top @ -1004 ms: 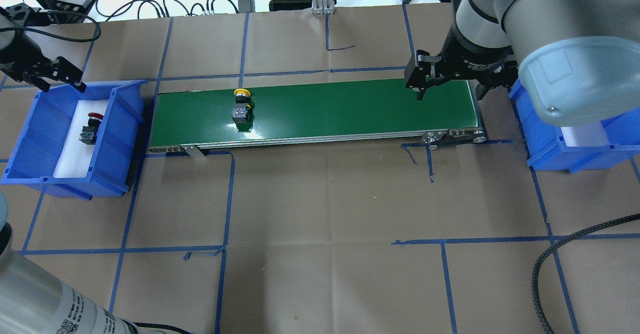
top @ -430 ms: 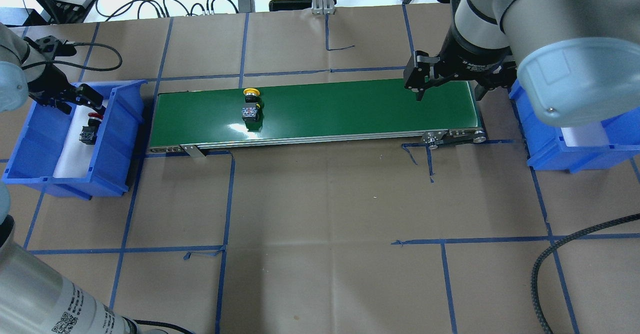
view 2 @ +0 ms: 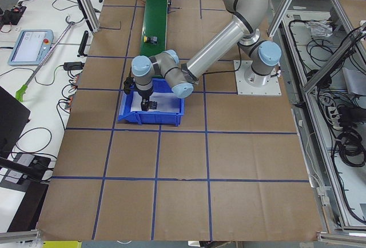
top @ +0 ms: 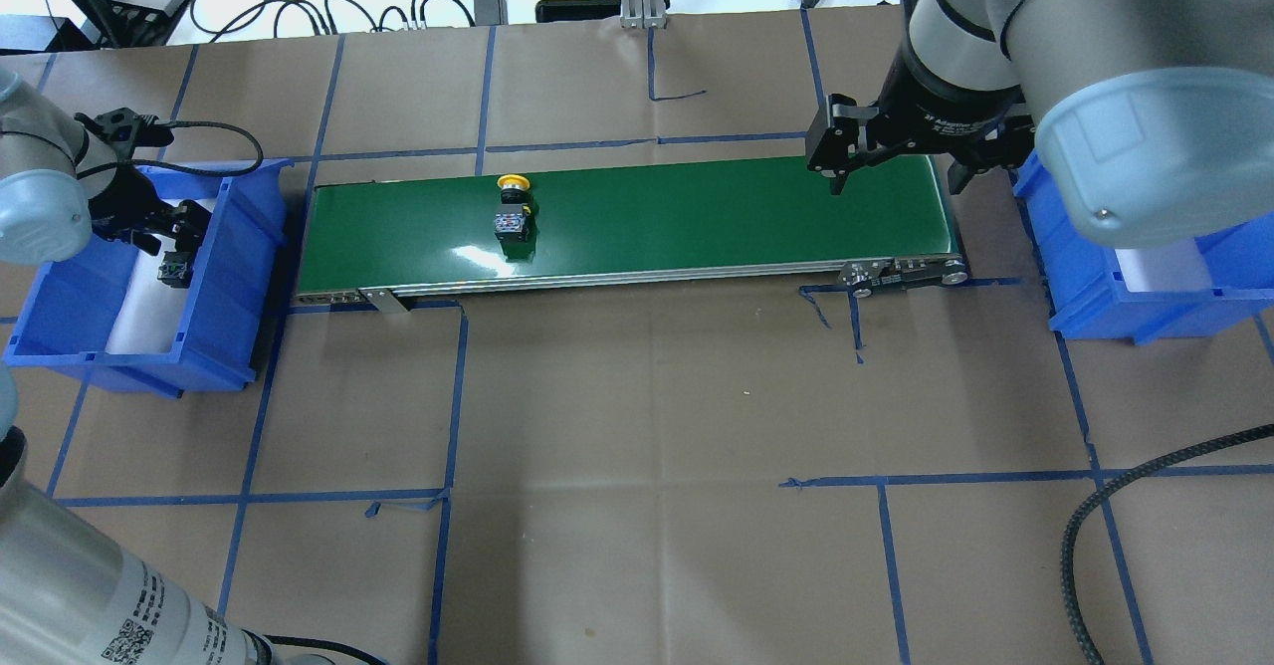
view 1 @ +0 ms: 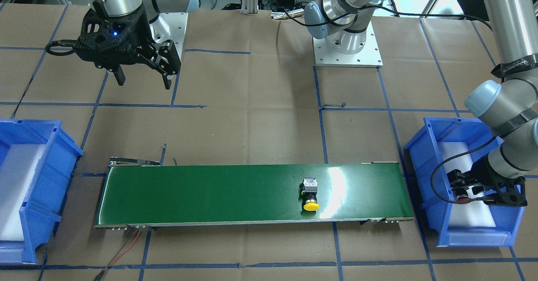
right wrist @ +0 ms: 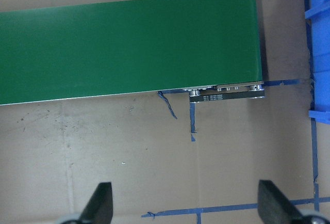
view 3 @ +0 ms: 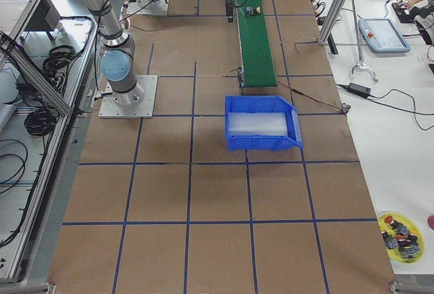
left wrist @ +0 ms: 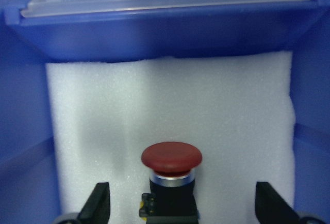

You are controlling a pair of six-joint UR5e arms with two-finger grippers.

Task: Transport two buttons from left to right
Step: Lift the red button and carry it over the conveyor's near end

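The red button [left wrist: 171, 158] lies on white foam in the left blue bin [top: 227, 277]. My left gripper [left wrist: 183, 204] is low inside that bin, open, with one finger on each side of the button and not touching it. In the overhead view the left gripper [top: 171, 237] covers the red cap, and only the button's body [top: 175, 271] shows. The yellow button [top: 513, 209] lies on the green conveyor belt [top: 697, 217], left of its middle. My right gripper [top: 898, 182] hovers open and empty above the brown paper beside the belt's right end.
The right blue bin [top: 1095, 297] with a white foam liner sits past the belt's right end, partly under my right arm. Blue tape lines cross the brown paper. Cables and boxes lie along the far edge. A yellow plate [view 3: 400, 234] holds several spare parts.
My left gripper moved from beyond the bin's far corner down into the bin, over the red button. The yellow button rode the belt a little to the right. My right gripper barely moved.
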